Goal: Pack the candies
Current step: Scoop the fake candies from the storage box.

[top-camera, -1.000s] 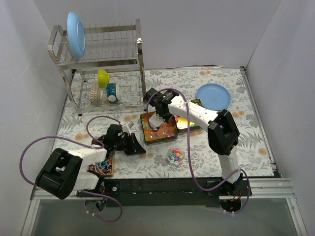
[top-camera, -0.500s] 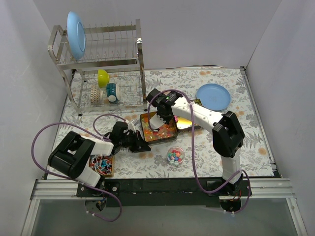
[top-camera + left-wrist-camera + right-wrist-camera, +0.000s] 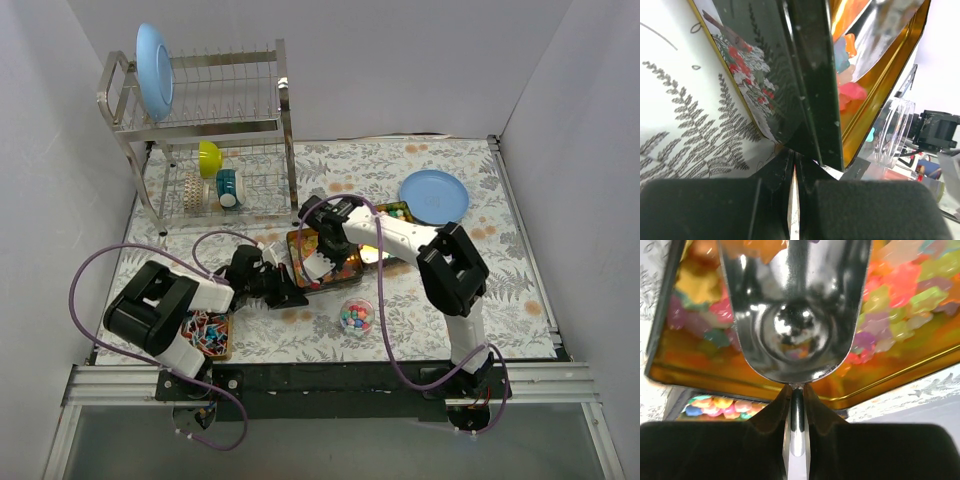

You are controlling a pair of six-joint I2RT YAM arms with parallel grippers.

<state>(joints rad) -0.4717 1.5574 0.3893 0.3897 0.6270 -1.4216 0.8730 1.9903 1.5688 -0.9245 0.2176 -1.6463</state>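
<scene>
The candies (image 3: 900, 290) are small bright mixed-colour lumps lying in an open dark tin (image 3: 345, 272) with a gold inside. My right gripper (image 3: 325, 246) is shut on the handle of a metal scoop (image 3: 795, 315). The scoop's bowl looks empty and sits low over the candies in the tin. My left gripper (image 3: 289, 292) is shut, with its tips (image 3: 793, 160) against the tin's near-left corner (image 3: 812, 100). A small clear round pot (image 3: 356, 316) holding a few candies stands just in front of the tin.
A second open tin with candies in it lies to the right of the tin. A tray of colourful pieces (image 3: 205, 336) sits by the left arm's base. A blue plate (image 3: 433, 196) is at the back right. A dish rack (image 3: 210, 130) with a plate and cups stands at the back left.
My left gripper has moved right until it is up against the tin's corner. My right gripper has brought the scoop down and nearer, into the tin.
</scene>
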